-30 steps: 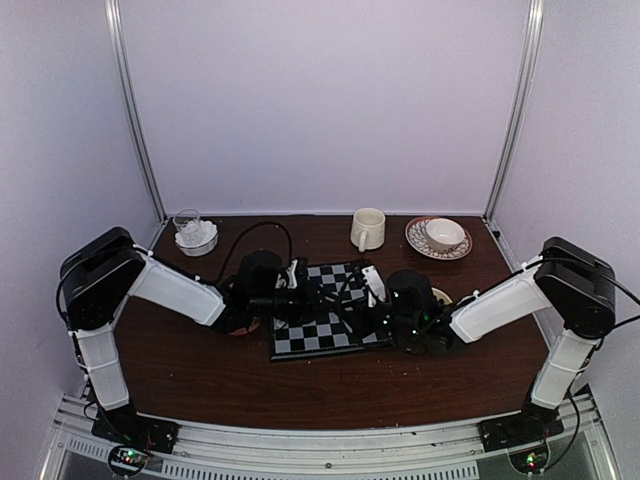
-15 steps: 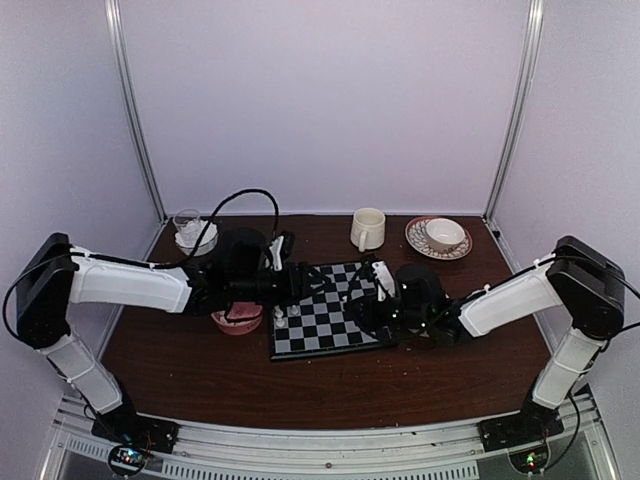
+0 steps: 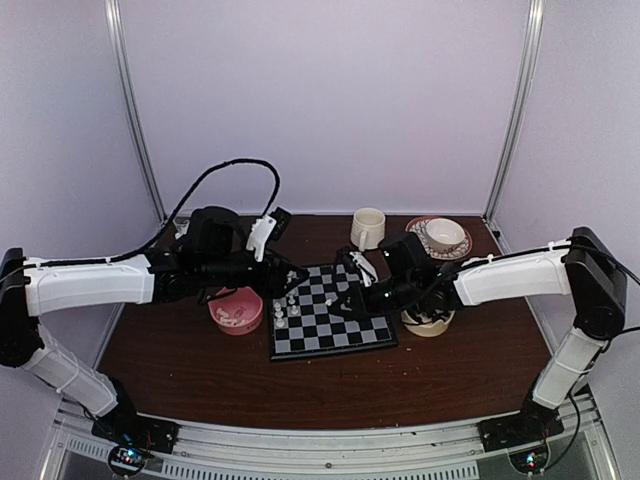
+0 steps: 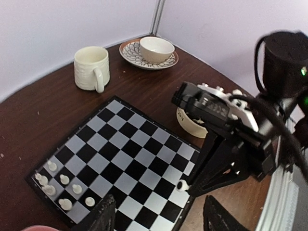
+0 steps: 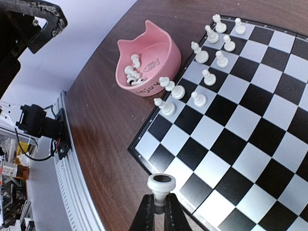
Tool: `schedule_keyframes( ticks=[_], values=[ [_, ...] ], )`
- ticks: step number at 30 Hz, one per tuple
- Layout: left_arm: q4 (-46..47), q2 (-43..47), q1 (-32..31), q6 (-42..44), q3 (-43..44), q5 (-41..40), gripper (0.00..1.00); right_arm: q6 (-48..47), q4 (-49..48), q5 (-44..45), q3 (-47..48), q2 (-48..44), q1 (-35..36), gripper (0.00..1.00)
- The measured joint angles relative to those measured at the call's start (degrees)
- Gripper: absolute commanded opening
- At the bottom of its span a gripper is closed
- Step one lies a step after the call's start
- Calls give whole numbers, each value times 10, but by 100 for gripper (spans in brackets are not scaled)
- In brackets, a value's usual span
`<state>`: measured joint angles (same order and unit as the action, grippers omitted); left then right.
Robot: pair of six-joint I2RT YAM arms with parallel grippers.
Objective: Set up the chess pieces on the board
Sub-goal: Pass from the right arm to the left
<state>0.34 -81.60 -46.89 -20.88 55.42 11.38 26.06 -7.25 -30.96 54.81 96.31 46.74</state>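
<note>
Two claws over brown table, checkered board mid-table, pink cat bowl just left of it w/ white pieces inside, left claw open & empty, right claw pinching 1 white piece above board edge, more standing on board's left squares.

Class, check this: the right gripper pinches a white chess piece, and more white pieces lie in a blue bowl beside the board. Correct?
Not quite: the bowl is pink, not blue, as the right wrist view shows. The right gripper does pinch a white chess piece, and white pieces lie in that bowl beside the board.
</note>
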Motion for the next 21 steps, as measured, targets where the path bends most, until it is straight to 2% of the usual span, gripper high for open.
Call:
schedule_keyframes(
  ticks=[6,12,16,21],
  values=[
    [74,33,-5,256,-89,44,64,-21,148,-69,73,0,-3,0],
    [48,29,-24,515,-105,98,62,-52,256,-117,125,3,-5,0],
    [47,11,-26,630,-104,106,62,-53,285,-148,137,22,-5,0],
    [49,-39,-30,713,-94,93,61,-46,298,-179,142,44,-5,0]
  ],
)
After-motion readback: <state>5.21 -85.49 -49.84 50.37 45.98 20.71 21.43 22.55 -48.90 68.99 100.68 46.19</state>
